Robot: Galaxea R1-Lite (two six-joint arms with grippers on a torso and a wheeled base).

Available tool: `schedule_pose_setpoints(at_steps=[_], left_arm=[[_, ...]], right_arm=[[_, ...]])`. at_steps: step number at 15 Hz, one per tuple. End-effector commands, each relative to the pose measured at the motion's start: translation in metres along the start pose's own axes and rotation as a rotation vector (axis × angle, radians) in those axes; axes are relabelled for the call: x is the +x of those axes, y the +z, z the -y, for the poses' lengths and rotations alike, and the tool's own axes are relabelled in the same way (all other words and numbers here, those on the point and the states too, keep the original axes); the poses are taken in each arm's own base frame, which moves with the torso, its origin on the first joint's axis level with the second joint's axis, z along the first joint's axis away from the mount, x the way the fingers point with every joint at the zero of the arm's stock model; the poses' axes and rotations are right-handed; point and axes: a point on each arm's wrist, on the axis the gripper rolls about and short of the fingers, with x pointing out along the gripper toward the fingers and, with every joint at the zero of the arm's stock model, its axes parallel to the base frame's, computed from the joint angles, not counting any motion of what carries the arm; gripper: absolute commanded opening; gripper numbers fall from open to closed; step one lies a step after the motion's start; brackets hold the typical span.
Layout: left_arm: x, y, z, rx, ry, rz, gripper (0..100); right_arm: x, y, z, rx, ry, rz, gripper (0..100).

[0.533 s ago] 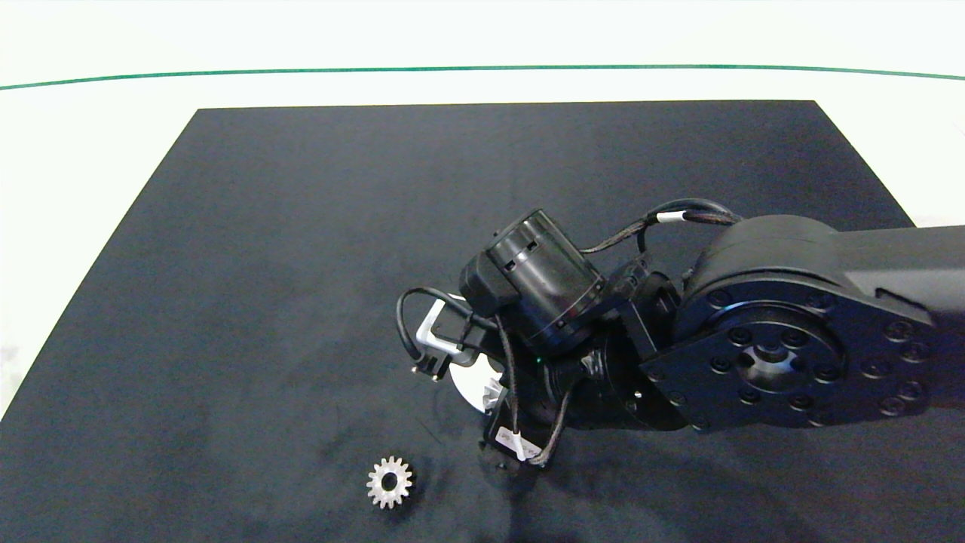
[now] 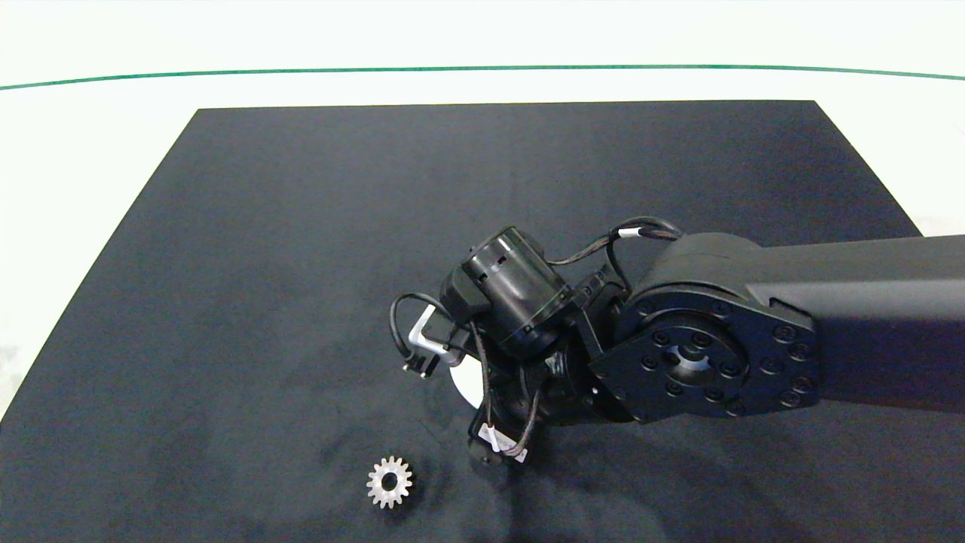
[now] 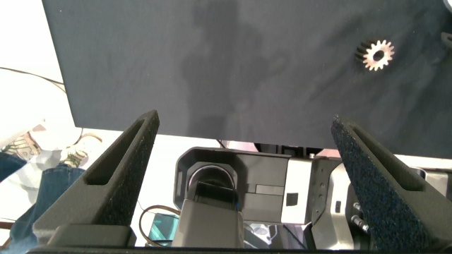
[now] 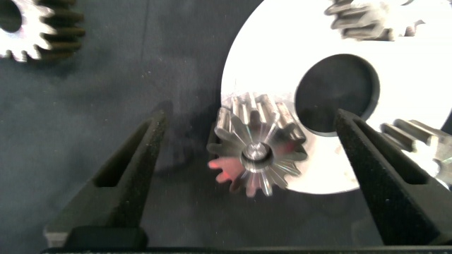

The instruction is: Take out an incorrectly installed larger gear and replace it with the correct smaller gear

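Note:
The larger gear (image 4: 258, 152), silver with long star-like teeth, sits on a pin at the edge of a white disc (image 4: 268, 63). My right gripper (image 4: 251, 116) is open, one finger on either side of that gear and clear of it. The smaller gear (image 2: 390, 483) lies loose and flat on the black mat, near its front edge; it also shows as the smaller gear (image 4: 32, 28) and the smaller gear (image 3: 376, 54). My left gripper (image 3: 246, 123) is open and empty, held back off the mat's near edge. In the head view the right arm (image 2: 520, 302) hides its own fingers.
Two more small gears (image 4: 374, 17) (image 4: 424, 141) sit on the white disc (image 2: 461, 381) around its dark centre hole (image 4: 337, 95). The black mat (image 2: 301, 226) lies on a white table, with a green line (image 2: 482, 69) at the far side.
The right arm has shifted left and a little toward the near side over the disc, covering more of it. The loose smaller gear has not moved.

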Motion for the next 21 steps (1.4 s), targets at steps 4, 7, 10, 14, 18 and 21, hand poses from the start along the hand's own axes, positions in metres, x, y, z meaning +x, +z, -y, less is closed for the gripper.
schedule_pose_setpoints(at_steps=[4, 7, 10, 14, 18, 21], left_arm=[[-0.0003, -0.0010, -0.0003, -0.001, 0.003, -0.006, 100], [-0.0003, -0.0010, -0.0003, -0.001, 0.003, -0.006, 100], [-0.0007, -0.0012, -0.0004, -0.001, 0.002, -0.003, 100], [-0.0010, -0.0017, -0.0005, -0.001, 0.002, -0.003, 100], [-0.0013, -0.0015, -0.0005, -0.001, 0.000, -0.001, 100], [-0.0010, -0.0016, -0.0004, 0.000, 0.001, -0.002, 100]], right_arm=[[0.0037, -0.0023, 0.0013, -0.002, -0.002, -0.018, 85], [0.0043, -0.0030, 0.0009, -0.012, -0.001, -0.026, 79], [0.0042, -0.0031, 0.0010, -0.023, -0.002, -0.032, 73], [0.0041, -0.0037, 0.0014, -0.028, 0.001, -0.038, 64], [0.0058, -0.0068, 0.0058, -0.021, -0.005, -0.051, 57], [0.0068, -0.0081, 0.0070, -0.021, -0.002, -0.065, 51]])
